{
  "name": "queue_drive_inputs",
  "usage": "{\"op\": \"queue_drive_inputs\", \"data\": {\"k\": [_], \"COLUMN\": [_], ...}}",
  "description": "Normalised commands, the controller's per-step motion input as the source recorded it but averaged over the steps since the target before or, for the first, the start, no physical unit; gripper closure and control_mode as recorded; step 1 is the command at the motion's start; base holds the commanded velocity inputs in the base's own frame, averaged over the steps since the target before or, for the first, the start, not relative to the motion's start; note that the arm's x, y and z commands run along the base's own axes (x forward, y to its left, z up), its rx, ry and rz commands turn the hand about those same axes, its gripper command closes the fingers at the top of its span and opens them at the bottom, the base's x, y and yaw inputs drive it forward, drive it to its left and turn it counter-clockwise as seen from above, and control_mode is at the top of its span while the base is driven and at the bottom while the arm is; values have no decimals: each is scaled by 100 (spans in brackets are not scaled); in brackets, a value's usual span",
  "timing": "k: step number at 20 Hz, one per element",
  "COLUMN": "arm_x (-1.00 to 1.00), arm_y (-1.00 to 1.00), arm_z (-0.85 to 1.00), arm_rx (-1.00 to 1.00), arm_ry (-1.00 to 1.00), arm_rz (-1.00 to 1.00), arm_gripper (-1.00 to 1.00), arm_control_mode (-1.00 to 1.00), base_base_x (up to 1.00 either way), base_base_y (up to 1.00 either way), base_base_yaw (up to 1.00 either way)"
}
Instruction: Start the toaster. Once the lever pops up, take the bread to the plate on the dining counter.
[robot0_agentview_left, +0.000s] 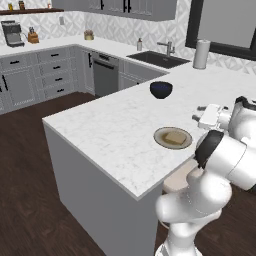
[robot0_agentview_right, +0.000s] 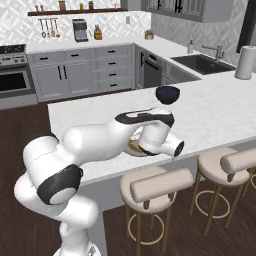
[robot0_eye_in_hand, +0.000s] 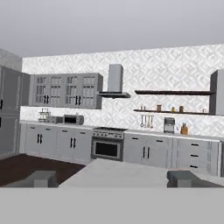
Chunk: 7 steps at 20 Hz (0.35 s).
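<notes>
The bread (robot0_agentview_left: 174, 137), a small golden-tan slice, lies flat on the round tan plate (robot0_agentview_left: 159, 138) near the front edge of the white marble dining counter (robot0_agentview_left: 110, 125). My gripper (robot0_agentview_left: 196, 113) hovers just right of the plate and above it, pointing level across the counter. It is open, with nothing between its fingers. In the hand view the gripper (robot0_eye_in_hand: 113, 180) looks out over the counter (robot0_eye_in_hand: 122, 171) towards the far kitchen wall. A small grey box on the far worktop looks like the toaster (robot0_eye_in_hand: 54, 119). In the right base view my arm covers most of the plate (robot0_agentview_right: 133, 147).
A dark blue bowl (robot0_agentview_left: 161, 89) stands further back on the counter. Round padded stools (robot0_agentview_right: 155, 186) line the counter's near side. A sink (robot0_agentview_left: 157, 59) and a paper towel roll (robot0_agentview_left: 201, 54) are at the back right. The stove (robot0_eye_in_hand: 107, 146) is against the far wall.
</notes>
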Motion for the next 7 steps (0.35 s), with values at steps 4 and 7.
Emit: {"op": "queue_drive_inputs", "data": {"k": [4,7], "arm_x": [-92,-96], "arm_y": [44,89], "arm_z": [89,71], "arm_rx": [-8,-63], "arm_ry": [-72,-74], "arm_rz": [15,5], "arm_gripper": [-100,-100], "arm_control_mode": [-100,-100], "base_base_x": [0,0], "base_base_y": [0,0], "base_base_yaw": [0,0]}}
